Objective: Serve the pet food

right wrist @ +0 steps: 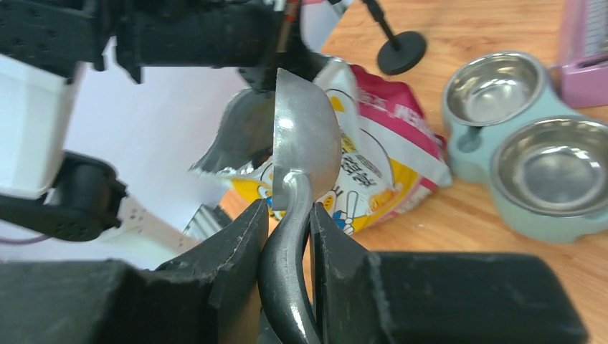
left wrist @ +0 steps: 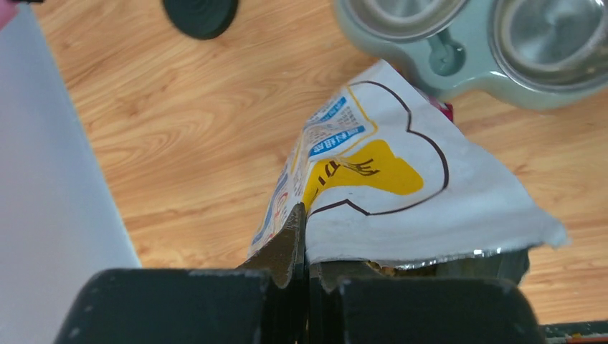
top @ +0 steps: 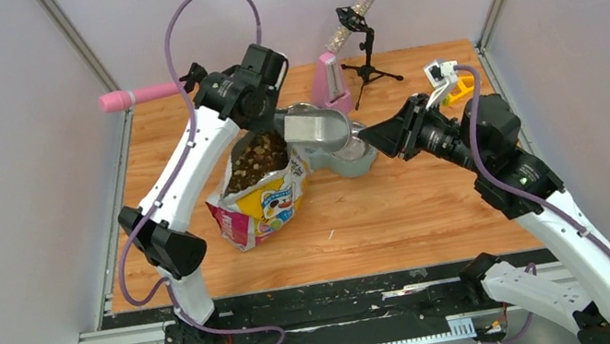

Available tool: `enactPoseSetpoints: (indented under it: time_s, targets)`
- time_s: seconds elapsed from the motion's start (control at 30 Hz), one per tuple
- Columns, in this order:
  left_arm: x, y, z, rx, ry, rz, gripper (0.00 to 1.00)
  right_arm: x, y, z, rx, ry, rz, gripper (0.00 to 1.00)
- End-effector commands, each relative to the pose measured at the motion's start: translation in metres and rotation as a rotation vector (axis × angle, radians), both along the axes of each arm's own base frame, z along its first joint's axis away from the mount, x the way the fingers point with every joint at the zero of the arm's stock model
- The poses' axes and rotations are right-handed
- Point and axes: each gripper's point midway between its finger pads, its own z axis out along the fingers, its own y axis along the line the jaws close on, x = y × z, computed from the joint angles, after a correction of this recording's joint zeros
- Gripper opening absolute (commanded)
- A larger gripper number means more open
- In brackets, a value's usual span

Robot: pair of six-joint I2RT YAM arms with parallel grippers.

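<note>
Pet food (top: 254, 157) fills the bag (top: 268, 208) beside the scoop (top: 319, 128) in the right pincer (top: 370, 137).

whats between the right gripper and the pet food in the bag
The metal scoop: the right gripper grips its handle, and its bowl sits between it and the pet food in the open bag. The top external view shows this.

Light wood grain seen on worktop (top: 400, 203), smooth, faint sheen. Glossy printed film noted on bag (top: 265, 205), crinkled; silver foil lining shown at torn edge. Matt, dry, rough-looking bits seen in pet food (top: 257, 157). Polished, mirror-bright metal seen on scoop (right wrist: 305, 136). Shiny steel noted for bowls (right wrist: 559, 168), set in matt pale-green plastic holder (right wrist: 545, 228). Matt black plastic, finely grained, seen on right pincer (right wrist: 288, 215). Smooth white gloss noted on arm links (top: 188, 168).
</note>
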Motion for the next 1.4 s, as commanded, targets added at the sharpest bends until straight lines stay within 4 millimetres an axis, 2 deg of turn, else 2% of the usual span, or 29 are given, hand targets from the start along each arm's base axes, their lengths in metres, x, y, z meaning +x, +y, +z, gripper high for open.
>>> enactPoseSetpoints:
  time_s: [0.0, 0.13, 0.27, 0.33, 0.47, 0.5, 0.63, 0.77, 0.87, 0.97, 1.13, 1.27, 1.37]
  targets:
    - [0.017, -0.036, 0.071, -0.204, -0.258, -0.006, 0.00, -0.028, 0.008, 0.034, 0.071, -0.004, 0.115, 0.00]
    - [0.017, -0.053, 0.068, -0.208, -0.250, -0.023, 0.00, -0.034, 0.010, 0.038, 0.075, 0.025, 0.143, 0.00]
    - [0.017, -0.051, 0.071, -0.157, -0.272, 0.006, 0.00, -0.039, 0.016, 0.041, 0.084, 0.045, 0.191, 0.00]
    - [0.017, -0.038, 0.075, -0.113, -0.296, 0.046, 0.00, -0.041, 0.020, 0.038, 0.082, 0.066, 0.222, 0.00]
    - [0.010, 0.004, 0.095, 0.001, -0.374, 0.140, 0.00, -0.036, 0.022, 0.032, 0.074, 0.084, 0.216, 0.00]
    - [0.006, 0.019, 0.104, 0.021, -0.396, 0.171, 0.00, -0.033, 0.023, 0.032, 0.072, 0.086, 0.207, 0.00]
    - [-0.012, 0.058, 0.131, 0.046, -0.447, 0.239, 0.00, -0.013, 0.034, 0.029, 0.061, 0.126, 0.200, 0.00]
    - [-0.033, 0.087, 0.156, 0.071, -0.493, 0.292, 0.00, 0.013, 0.044, 0.028, 0.022, 0.144, 0.167, 0.00]
    - [-0.042, 0.096, 0.164, 0.066, -0.498, 0.300, 0.00, 0.026, 0.050, 0.027, -0.044, 0.138, 0.142, 0.00]
    - [-0.041, 0.084, 0.164, 0.008, -0.484, 0.250, 0.00, 0.036, 0.053, 0.015, -0.123, 0.156, 0.103, 0.00]
    - [-0.021, 0.045, 0.155, -0.114, -0.462, 0.179, 0.00, 0.052, 0.038, -0.021, -0.271, 0.218, -0.029, 0.00]
    - [0.002, 0.006, 0.141, -0.216, -0.442, 0.143, 0.00, 0.064, 0.020, -0.050, -0.388, 0.269, -0.140, 0.00]
    - [0.019, -0.015, 0.127, -0.262, -0.429, 0.155, 0.00, 0.078, -0.008, -0.080, -0.509, 0.326, -0.297, 0.00]
